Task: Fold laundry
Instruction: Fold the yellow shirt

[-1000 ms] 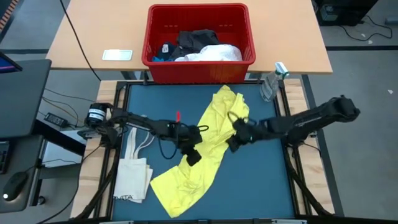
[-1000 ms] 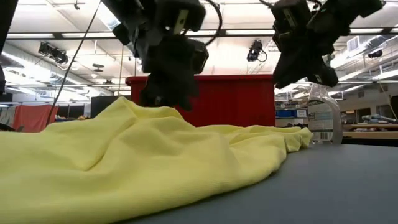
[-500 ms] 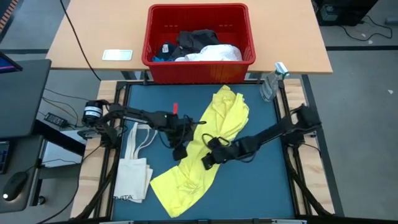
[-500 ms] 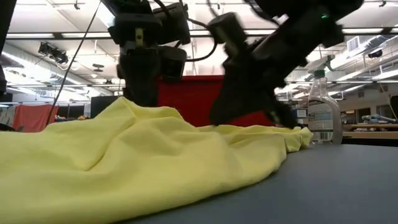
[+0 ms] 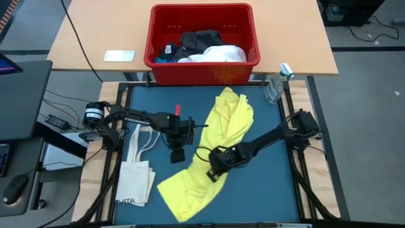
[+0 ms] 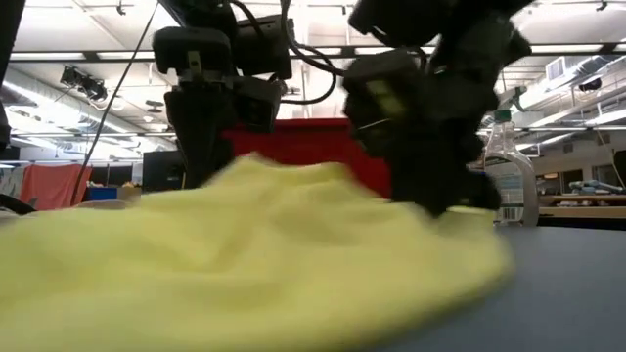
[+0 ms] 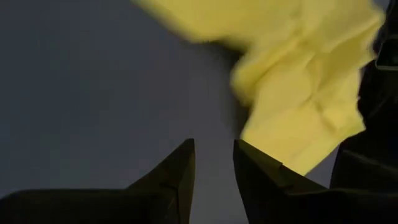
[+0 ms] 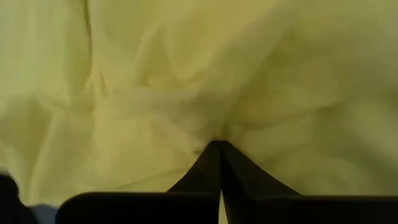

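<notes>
The right gripper [image 5: 215,172] is clenched on a pinch of the yellow garment [image 5: 209,152], just below the centre of the high view; in the right wrist view its fingers [image 8: 219,163] are seen meeting tip to tip with cloth bunched against them. The left gripper [image 5: 178,154] is held left of centre over bare mat [image 5: 262,190], beside the garment's edge, its fingers [image 7: 180,171] nearly closed on nothing, a thin gap left between them.

The garment is stretched in a crumpled diagonal band from upper centre, just below the red bin [image 5: 204,63], down to lower left of centre. More laundry is piled in the bin. A tote bag [image 5: 135,177] is lying at the left edge of the mat and a bottle [image 5: 277,83] at its upper right corner.

The pinch is judged small. If the cloth is dragged from one point only, it may be bunched further rather than spread, or slipped from the fingers. A long pull toward the lower left could also be carried onto the tote bag.
</notes>
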